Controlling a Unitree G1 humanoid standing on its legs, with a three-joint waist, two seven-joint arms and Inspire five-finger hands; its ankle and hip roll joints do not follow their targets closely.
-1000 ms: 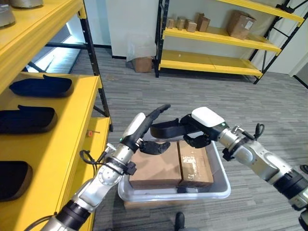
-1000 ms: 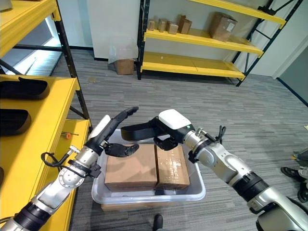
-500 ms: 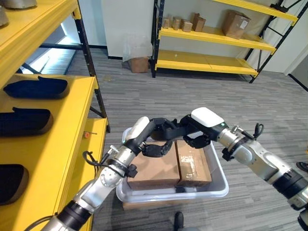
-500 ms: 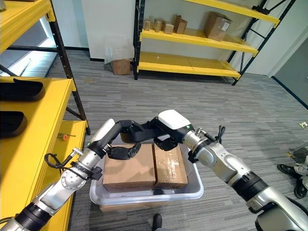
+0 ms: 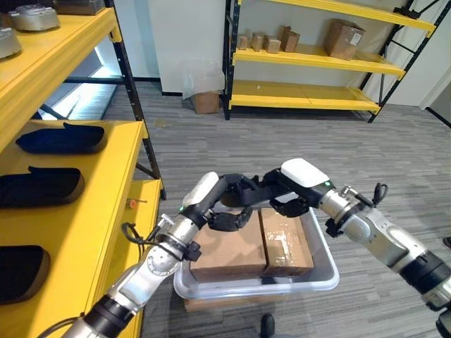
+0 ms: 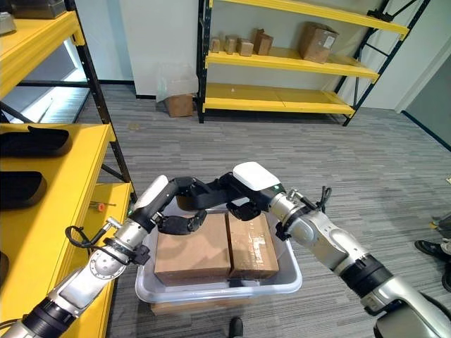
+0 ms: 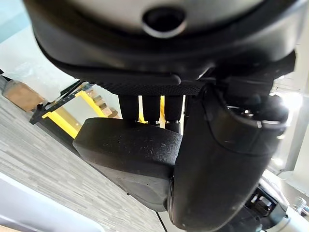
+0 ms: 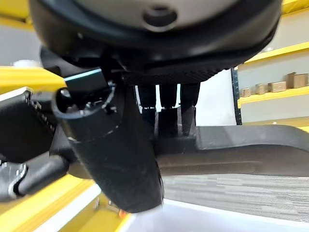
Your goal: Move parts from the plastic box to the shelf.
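Observation:
A long, curved black part (image 6: 215, 198) hangs above the plastic box (image 5: 324, 279), held from both ends. My left hand (image 5: 209, 200) reaches in from the shelf side, with its fingers and thumb curled round the part (image 7: 130, 154). From the other side my right hand (image 5: 303, 177) also grips the part (image 8: 241, 154). The grey-white box holds two brown cartons (image 5: 225, 248) (image 5: 285, 241) side by side. The yellow shelf (image 5: 106, 197) stands at my left.
Three black parts (image 5: 60, 137) (image 5: 39, 186) (image 5: 21, 271) lie in a row on the yellow shelf, with metal pieces (image 5: 32, 15) one level up. A second yellow rack (image 5: 310, 95) with cartons stands across the grey floor.
My left hand, open with straight fingers a second ago, has closed round the black part. The right hand has kept its hold in the same place.

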